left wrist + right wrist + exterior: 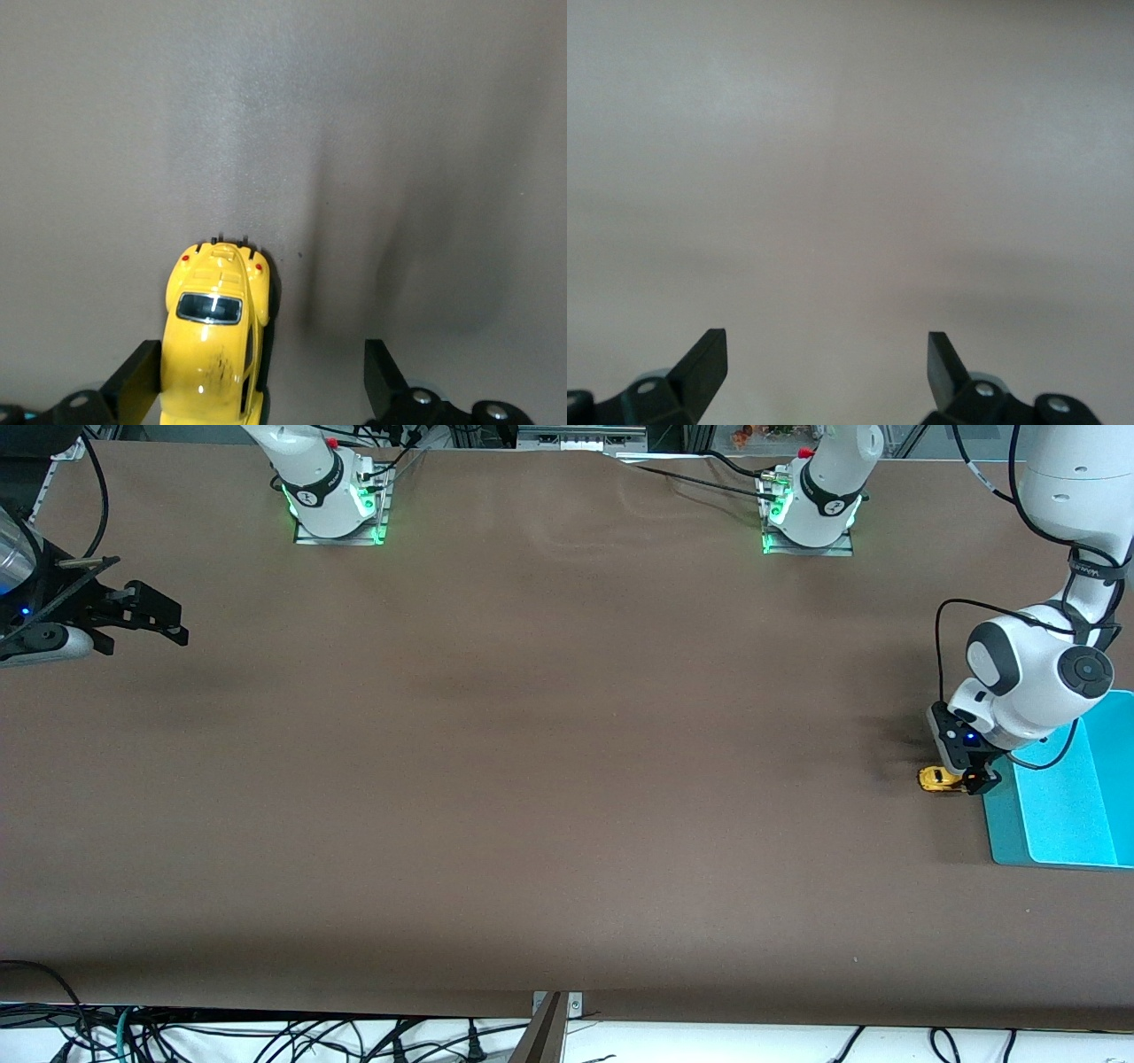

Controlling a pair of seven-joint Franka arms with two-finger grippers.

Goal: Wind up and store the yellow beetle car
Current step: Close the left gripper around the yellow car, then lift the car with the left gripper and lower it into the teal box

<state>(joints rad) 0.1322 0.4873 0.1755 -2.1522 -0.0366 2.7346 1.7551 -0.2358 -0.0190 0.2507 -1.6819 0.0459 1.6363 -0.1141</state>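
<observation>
Turquoise tray [1063, 815] sits at the left arm's end of the table [532, 779], with the yellow beetle car [935, 779] on the brown top just beside its edge. Low over the car, the left gripper [973, 779] has its jaws spread wide; in the left wrist view the car [215, 341] rests against 1 finger [133, 385], well clear of the other. Farther up, the right gripper [159, 622] waits released above the right arm's end
</observation>
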